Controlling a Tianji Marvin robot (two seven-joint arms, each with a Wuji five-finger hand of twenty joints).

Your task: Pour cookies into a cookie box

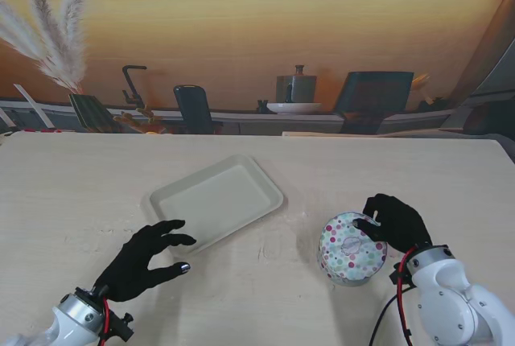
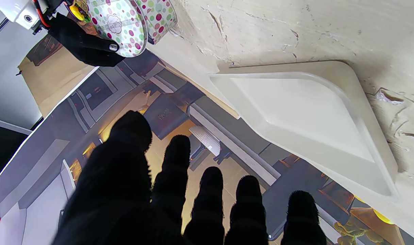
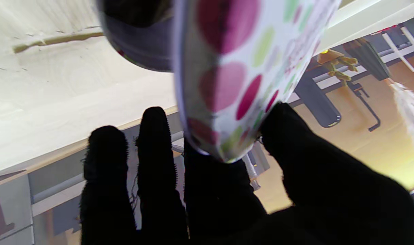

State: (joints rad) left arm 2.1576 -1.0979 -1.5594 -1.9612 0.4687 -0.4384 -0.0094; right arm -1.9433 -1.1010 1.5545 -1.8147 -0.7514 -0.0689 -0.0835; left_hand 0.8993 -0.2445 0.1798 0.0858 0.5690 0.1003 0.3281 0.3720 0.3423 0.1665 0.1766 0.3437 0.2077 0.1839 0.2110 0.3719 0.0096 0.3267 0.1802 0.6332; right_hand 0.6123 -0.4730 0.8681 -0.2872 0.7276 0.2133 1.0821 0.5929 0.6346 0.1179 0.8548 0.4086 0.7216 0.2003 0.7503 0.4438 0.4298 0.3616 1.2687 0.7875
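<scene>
Right hand (image 1: 396, 222): lower right of my stand view, fingers holding the lifted lid of the dotted tin (image 1: 352, 248), which sits on the tabletop (image 1: 88, 185). Left hand (image 1: 146, 258): lower left, fingers spread, holding nothing, just beside the tray (image 1: 216, 199) at frame centre.

Mock kitchen: printed backdrop (image 1: 257, 56) of faucet (image 1: 133, 84), pot (image 1: 296, 87), counter behind pale table (image 1: 80, 193).
</scene>
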